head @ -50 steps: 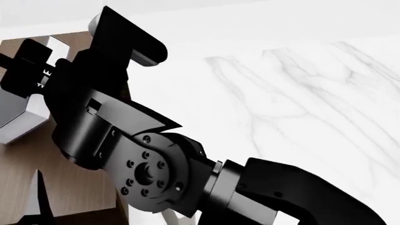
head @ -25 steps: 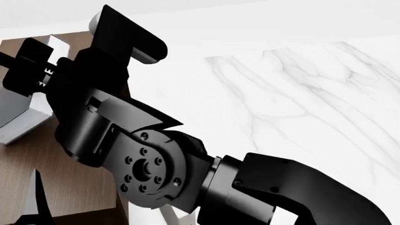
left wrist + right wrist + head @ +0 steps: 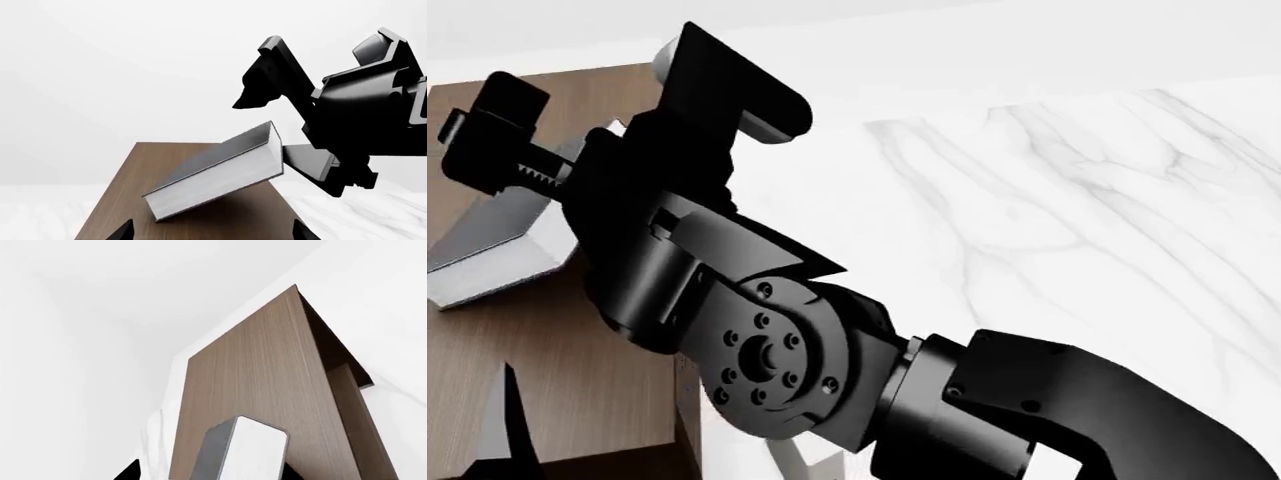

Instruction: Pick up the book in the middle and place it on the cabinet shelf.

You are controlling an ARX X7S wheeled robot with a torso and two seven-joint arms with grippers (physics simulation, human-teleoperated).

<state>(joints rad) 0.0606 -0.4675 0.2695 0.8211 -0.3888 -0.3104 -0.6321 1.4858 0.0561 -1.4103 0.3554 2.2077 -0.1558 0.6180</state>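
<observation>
R hand (image 3: 293, 125) raised, jaws apparently apart; L hand barely visible.

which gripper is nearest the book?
The right gripper: its open black jaws sit at the raised end of the tilted grey hardcover book on the brown wood-grain cabinet top; the left gripper sits farther back.

A glossy black robot arm (image 3: 827, 370) of rounded, blocky segments is seen in the head view, with a round black joint cap (image 3: 761, 355) on which a ring of small dark screws is set around a central hole. A black gripper with angular flat fingers (image 3: 627, 120) is carried at its end, where pale grey finger pads (image 3: 777, 128) and a toothed black slide rail (image 3: 541, 165) are shown. In the left wrist view the same angular black gripper body (image 3: 363, 107) is seen, marked with grey highlights.
</observation>
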